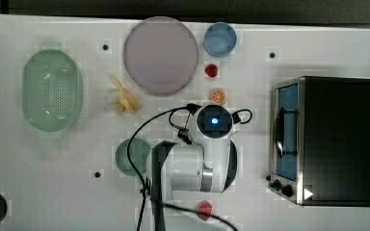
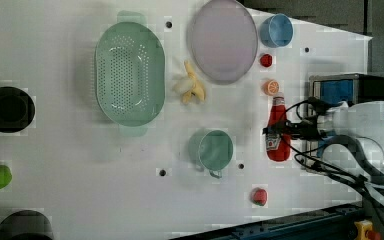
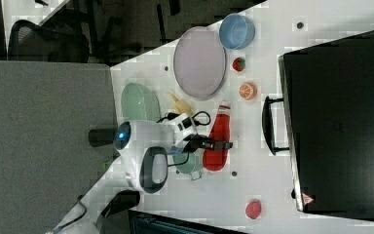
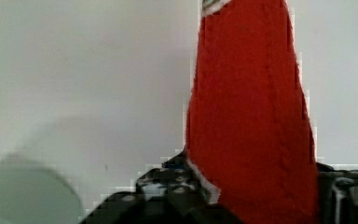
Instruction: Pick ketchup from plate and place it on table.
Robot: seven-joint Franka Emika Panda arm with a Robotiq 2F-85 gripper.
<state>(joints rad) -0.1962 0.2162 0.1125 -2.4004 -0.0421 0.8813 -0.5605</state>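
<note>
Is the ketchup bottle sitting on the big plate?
No, in the left view the ketchup bottle is in the air above the white table, well away from the bare lilac plate.

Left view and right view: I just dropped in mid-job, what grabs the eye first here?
The red ketchup, off the plate, lies over the white table between the gripper fingers, beside a green cup. At the right view's right stands a big black toaster oven. A green perforated basket is at the left view's upper left.
</note>
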